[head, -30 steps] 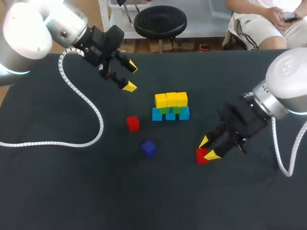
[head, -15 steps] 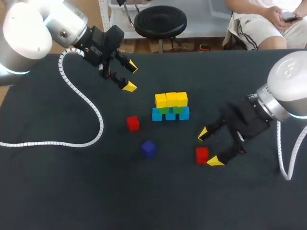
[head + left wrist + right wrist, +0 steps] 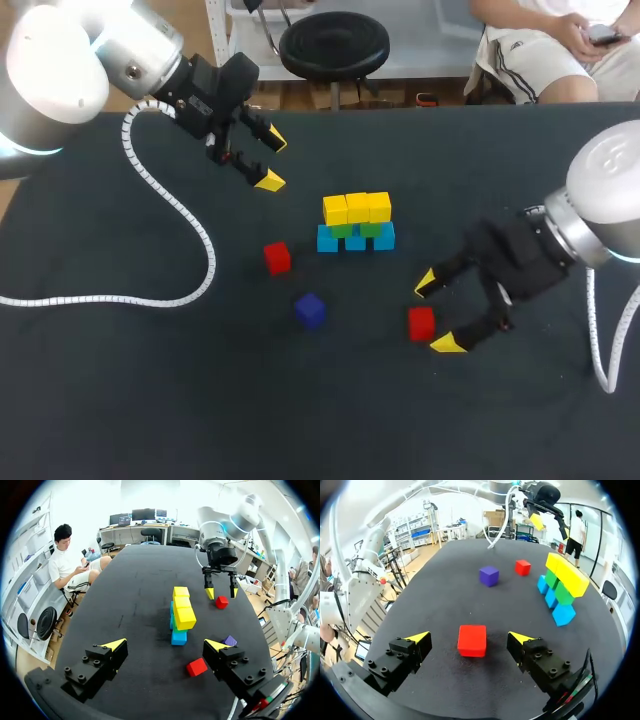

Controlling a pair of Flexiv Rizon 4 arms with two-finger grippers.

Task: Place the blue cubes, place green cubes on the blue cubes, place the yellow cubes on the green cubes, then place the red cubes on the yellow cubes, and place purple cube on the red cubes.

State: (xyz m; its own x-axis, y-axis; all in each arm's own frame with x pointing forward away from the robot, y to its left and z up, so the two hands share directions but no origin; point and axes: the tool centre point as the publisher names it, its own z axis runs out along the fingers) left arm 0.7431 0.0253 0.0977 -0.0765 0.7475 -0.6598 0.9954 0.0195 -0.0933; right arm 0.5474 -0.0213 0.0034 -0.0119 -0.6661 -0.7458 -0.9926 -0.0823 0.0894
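While the tower is partly built, this moment shows a wide dark table (image 3: 150,400) seen from above, with two robot arms reaching in from its sides.

The left arm comes in at the far left corner. Its left gripper (image 3: 272,161) hangs above the table with fingers spread and nothing held, well apart from the stack. A white coiled cable (image 3: 170,210) trails from this arm across the left part of the table.

The right arm comes in from the right side. Its right gripper (image 3: 437,313) is low over the table with fingers spread wide. One red cube (image 3: 421,322) lies between them, and the right wrist view shows a gap on each side, so nothing is grasped.

Near the middle of the table stands the stack. Blue cubes (image 3: 355,240) form the bottom row, green cubes (image 3: 370,229) sit on them, and yellow cubes (image 3: 357,208) lie on top.

A second red cube (image 3: 277,257) rests on the table near the stack's left side. The purple cube (image 3: 310,310) lies nearer the front, close to that red cube.

Judging by this, the first three layers look done. Both red cubes and the purple cube are left to place.

All loose cubes lie well away from the table's edges. Bare table lies between the red cube at the gripper and the stack, leaving a free path for lifting it across.
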